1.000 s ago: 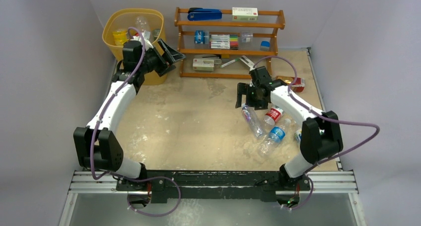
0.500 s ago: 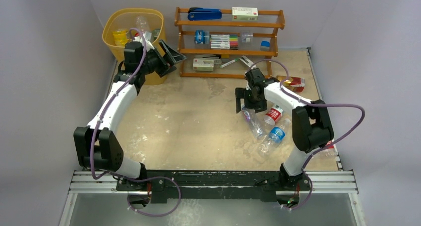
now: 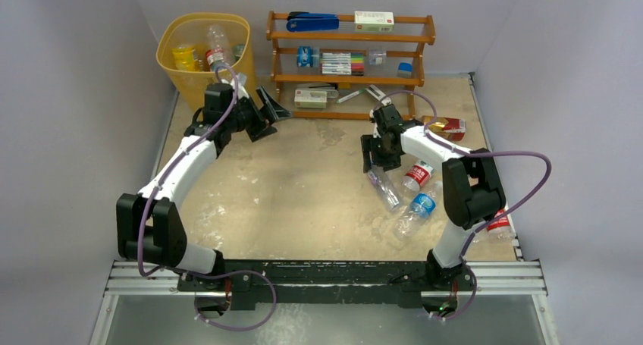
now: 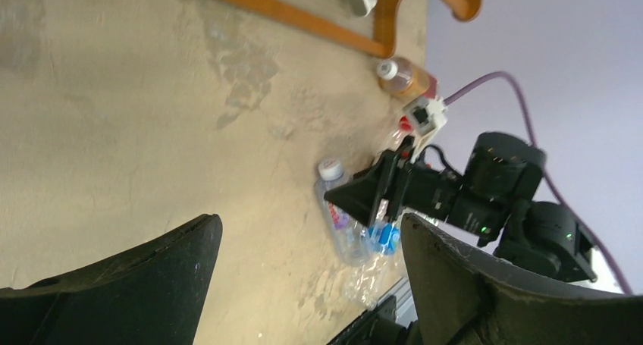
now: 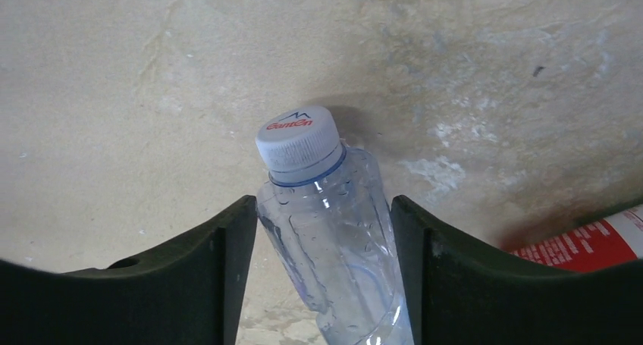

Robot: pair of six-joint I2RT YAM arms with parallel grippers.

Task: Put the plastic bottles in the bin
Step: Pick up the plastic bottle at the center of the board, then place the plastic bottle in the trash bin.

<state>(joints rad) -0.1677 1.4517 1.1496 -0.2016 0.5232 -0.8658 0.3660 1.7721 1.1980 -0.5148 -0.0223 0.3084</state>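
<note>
Clear bottle (image 5: 334,231) between right gripper (image 5: 322,208) fingers (image 5: 189,284), perhaps touching; left gripper (image 4: 309,225) wide, empty; open table (image 5: 114,72) ahead

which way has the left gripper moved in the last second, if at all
Yes. The left gripper has drawn away from the bin, toward the near edge and slightly right, in the top view.
</note>
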